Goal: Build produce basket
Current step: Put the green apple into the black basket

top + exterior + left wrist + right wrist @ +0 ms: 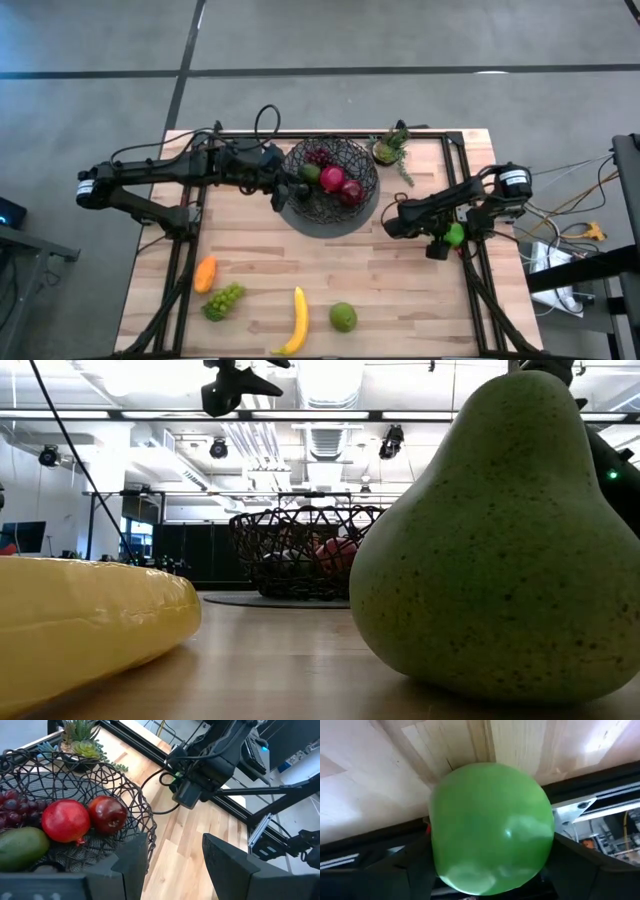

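The dark wire basket [330, 180] sits on a grey round mat [322, 226] at the table's far middle. It holds purple grapes [11, 802], an avocado [20, 847] and two red fruits [66, 821]. My left gripper [285, 195] is open beside the basket's left rim and touches nothing; the left wrist view shows its open fingers [172, 865]. My right gripper [443, 243] is near the table's right edge, shut on a green apple [455, 235]. An orange piece [205, 272], green grapes [225, 300], a banana [297, 320] and a green pear-shaped fruit [343, 317] lie along the near edge. My right gripper pinches the green apple [490, 827] between its two fingers [410, 865], one on each side of its round body. The fingers come from above, pointing down. The apple is over the wood and the black rail at the table's right edge; whether it is lifted clear does not show.
A small potted leafy plant [390, 148] stands at the far edge, right of the basket. Black frame rails [470, 200] run along the table's sides. Bare wood lies between the basket and the near row of fruit. In the low view the banana [90, 620] and pear-shaped fruit [500, 550] stand close to the camera.
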You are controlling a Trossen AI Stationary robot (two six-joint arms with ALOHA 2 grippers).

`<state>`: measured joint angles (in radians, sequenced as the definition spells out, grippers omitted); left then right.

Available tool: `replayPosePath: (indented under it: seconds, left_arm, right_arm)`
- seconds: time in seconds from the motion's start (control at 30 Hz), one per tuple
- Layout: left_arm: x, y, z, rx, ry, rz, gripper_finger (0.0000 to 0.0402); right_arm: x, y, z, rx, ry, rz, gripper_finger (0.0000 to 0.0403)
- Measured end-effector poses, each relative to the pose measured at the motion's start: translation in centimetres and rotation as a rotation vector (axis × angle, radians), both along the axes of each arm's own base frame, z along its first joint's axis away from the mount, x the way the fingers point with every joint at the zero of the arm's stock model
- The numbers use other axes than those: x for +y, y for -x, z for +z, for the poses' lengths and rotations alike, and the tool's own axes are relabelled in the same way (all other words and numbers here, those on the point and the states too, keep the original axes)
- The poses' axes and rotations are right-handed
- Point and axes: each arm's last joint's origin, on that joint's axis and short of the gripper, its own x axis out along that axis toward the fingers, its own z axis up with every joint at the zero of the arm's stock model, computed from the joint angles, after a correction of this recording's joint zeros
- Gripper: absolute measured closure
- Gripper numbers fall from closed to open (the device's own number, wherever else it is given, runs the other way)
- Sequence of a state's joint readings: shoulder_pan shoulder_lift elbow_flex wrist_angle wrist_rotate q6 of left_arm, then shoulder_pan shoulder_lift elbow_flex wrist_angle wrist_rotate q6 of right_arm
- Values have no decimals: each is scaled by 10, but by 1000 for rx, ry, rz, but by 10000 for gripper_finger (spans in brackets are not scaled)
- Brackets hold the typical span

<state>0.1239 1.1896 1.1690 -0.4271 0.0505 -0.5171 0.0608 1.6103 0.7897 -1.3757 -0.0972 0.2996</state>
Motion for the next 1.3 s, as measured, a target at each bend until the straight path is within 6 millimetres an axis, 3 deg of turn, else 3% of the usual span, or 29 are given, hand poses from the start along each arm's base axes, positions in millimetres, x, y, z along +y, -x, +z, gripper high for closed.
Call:
replayPosePath:
  seconds: [0.17, 0.33, 0.57, 0.73, 0.87, 1.0, 1.17, 1.3]
  left_arm:
    - [0, 0, 0, 0, 1, -1, 230]
    - [0, 0, 0, -1, -1, -3, 230]
    - [-1, -3, 6, -57, -107, -51, 230]
    - [-7, -7, 16, -158, -349, -188, 230]
    - [-12, -11, 24, -261, -516, -272, 230]
    - [-13, -16, 33, -306, -655, -300, 230]
    - [-14, -21, 42, -291, -707, -331, 225]
    - [-19, -17, 47, -231, -786, -399, 197]
  right_arm:
    - [0, -7, 18, -118, -13, 5, 119]
    - [3, -15, 61, -375, -104, -88, 119]
    - [-4, -30, 122, -1016, -269, -310, 119]
    - [-18, -43, 148, -1523, -358, -479, 121]
    - [-30, -53, 152, -1826, -427, -580, 119]
    - [-42, -66, 147, -1991, -488, -680, 117]
    - [-56, -82, 135, -1991, -523, -851, 116]
    - [-63, -92, 126, -1923, -523, -950, 116]
